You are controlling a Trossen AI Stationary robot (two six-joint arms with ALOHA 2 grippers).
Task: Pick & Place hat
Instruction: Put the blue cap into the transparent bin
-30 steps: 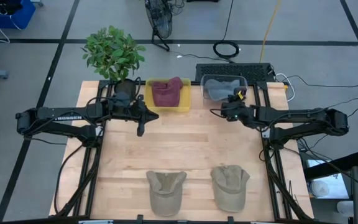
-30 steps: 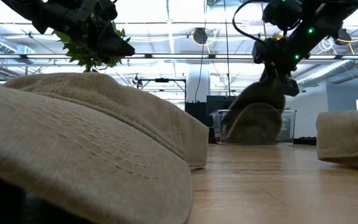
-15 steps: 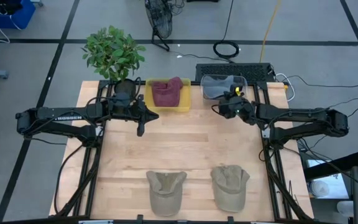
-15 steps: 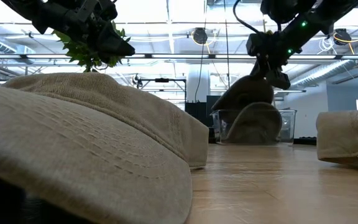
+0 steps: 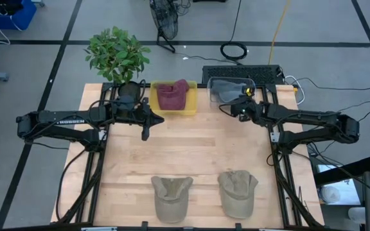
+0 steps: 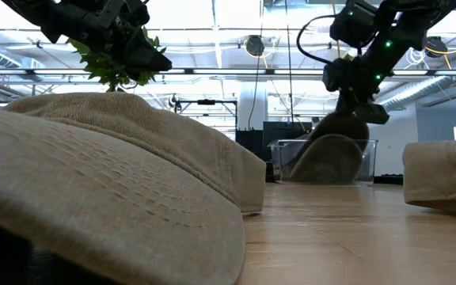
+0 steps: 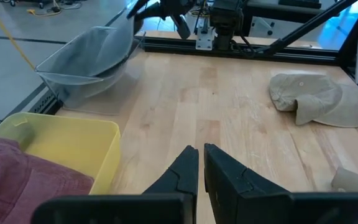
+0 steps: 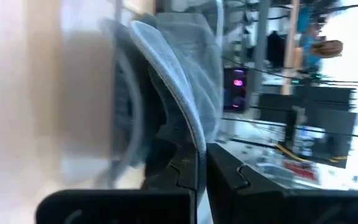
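your right hand (image 5: 239,106) is clamped tight on the edge of the grey hat (image 8: 179,68), fingers (image 8: 225,171) pinched together over its rim in the right wrist view. the hand sits at the near edge of the clear bin (image 5: 231,90) at the far side of the table (image 5: 191,144), and the grey hat hangs from it over and partly inside that bin; in the low view the hat's lower part (image 6: 327,154) lies within the bin walls while the hand (image 6: 355,95) holds it from above. whether the hat's bottom touches the bin floor cannot be told. your left hand (image 5: 144,133) hangs above the table just in front of the yellow bin (image 5: 175,110), its fingers (image 7: 182,171) closed against each other and holding nothing. the yellow bin stands just left of the clear bin and holds a dark red hat (image 5: 170,95). a potted plant (image 5: 117,56) stands at the far left corner of the table, beside the yellow bin. two tan hats lie on the near side of the table, well apart from both hands: one left of centre (image 5: 171,197), one right of it (image 5: 237,192), close beside each other but not touching. beyond the table's far edge you have a black box-like case behind the clear bin.
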